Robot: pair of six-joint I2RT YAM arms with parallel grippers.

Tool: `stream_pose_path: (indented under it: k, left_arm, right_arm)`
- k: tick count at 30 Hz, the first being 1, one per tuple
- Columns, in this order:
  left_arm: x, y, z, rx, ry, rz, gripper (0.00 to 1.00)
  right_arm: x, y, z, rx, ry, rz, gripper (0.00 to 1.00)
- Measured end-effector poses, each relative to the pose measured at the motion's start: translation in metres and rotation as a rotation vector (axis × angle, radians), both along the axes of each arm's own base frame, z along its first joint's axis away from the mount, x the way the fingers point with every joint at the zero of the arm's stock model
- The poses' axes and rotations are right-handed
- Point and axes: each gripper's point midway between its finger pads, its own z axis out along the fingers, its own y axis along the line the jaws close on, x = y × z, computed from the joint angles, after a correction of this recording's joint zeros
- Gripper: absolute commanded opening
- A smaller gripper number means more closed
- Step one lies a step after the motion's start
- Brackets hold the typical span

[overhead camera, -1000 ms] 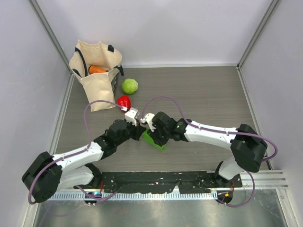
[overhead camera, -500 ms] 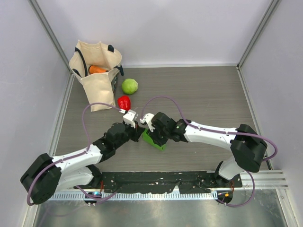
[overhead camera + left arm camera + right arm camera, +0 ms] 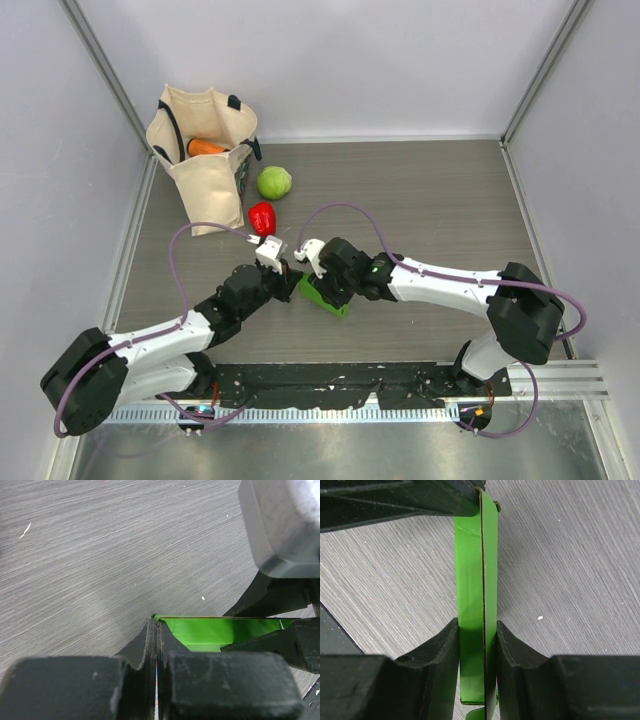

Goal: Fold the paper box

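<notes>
Left gripper [image 3: 157, 630]: pressed together on the left end of the paper box [image 3: 475, 555], its tips nipping the corner of the card.
Paper box: a narrow bright green box with depth between its walls. It is held between the two grippers over the middle of the counter [image 3: 430, 200], near its front. Whether its lower edge touches the wood I cannot tell.
Long axis: runs from one gripper straight to the other, in the top view from upper left down to lower right.
Facing: the two long walls stand apart, and a free edge shows as a thin dark line in the right wrist view.
Right gripper [image 3: 477, 645]: holding the box across its width, one finger on each outer side.
Step in hand: most likely working the flap at the left end, while the right gripper steadies the box.
Next move: probably one gripper must let go and take a fresh flap while the other keeps the box steady. Both releasing at once could let the flap spring open.
</notes>
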Motion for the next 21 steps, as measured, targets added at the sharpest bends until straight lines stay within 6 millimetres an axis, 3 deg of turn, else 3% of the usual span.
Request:
stream_pose_path:
  k: [10,21]
  left_arm:
    - [0.002,0.003,-0.003,0.0,0.01,0.03,0.0]
    - [0.001,0.004,-0.004,0.009,0.01,0.044,0.0]
  right_arm:
    - [0.011,0.0,0.006,0.025,-0.029,-0.087,0.55]
    - [0.015,-0.006,0.034,0.118,-0.037,-0.25,0.62]
